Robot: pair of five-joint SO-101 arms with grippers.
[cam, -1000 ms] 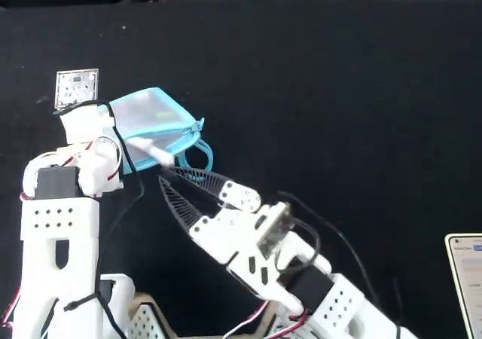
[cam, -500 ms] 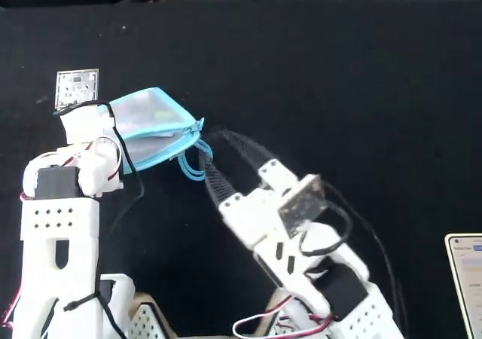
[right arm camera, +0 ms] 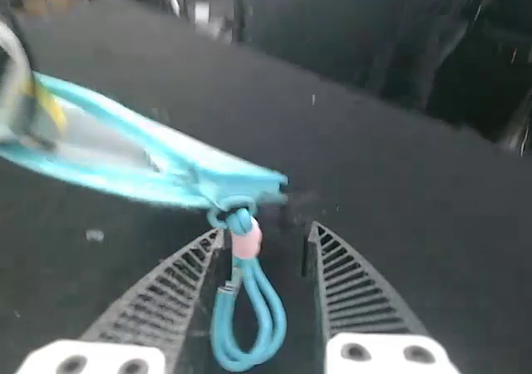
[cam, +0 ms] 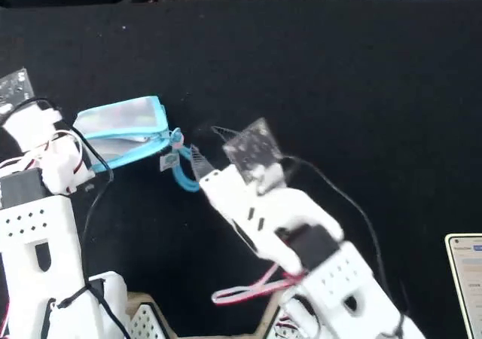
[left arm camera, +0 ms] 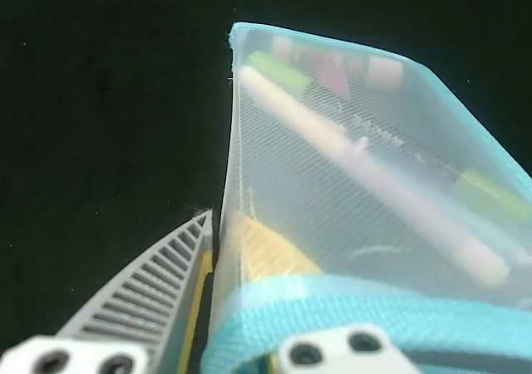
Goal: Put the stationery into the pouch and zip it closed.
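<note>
- Your left gripper (left arm camera: 218, 253) is clamping one end of the pouch (left arm camera: 357, 166). Its ribbed finger (left arm camera: 150, 307) is lying flat against the mesh wall, just beside the turquoise edge band.
- Your right gripper (right arm camera: 266, 234) is standing open at the pouch's other end. One ribbed finger is sitting on each side of the blue cord loop (right arm camera: 247, 324), and neither is pinching it.
- The cord loop is hanging from the zipper pull (right arm camera: 226, 216) with a pink bead (right arm camera: 244, 243) on it. The pull is sitting at the pouch corner nearest the right gripper.
- The pouch is carrying the stationery, which is showing through the mesh.
  - A long pale pen (left arm camera: 374, 191) is lying slantwise across it.
  - Green pieces (left arm camera: 278, 71) are resting toward the far end and the side.
  - A reddish piece (left arm camera: 334, 76) is sitting at the far end.
  - A yellow thing (left arm camera: 266, 253) is lying near the clamped end; you cannot tell what it is.
- In the high view, the left arm is standing at the left side of the black table (cam: 339, 75), with its gripper pointing across toward the right arm.
- The pouch is stretching sideways between the two grippers.
- The right arm is reaching slantwise from the near edge up toward the pouch's zipper end.
- A lit screen (cam: 463, 279) is lying at the table's right edge, well apart from both arms.
</note>
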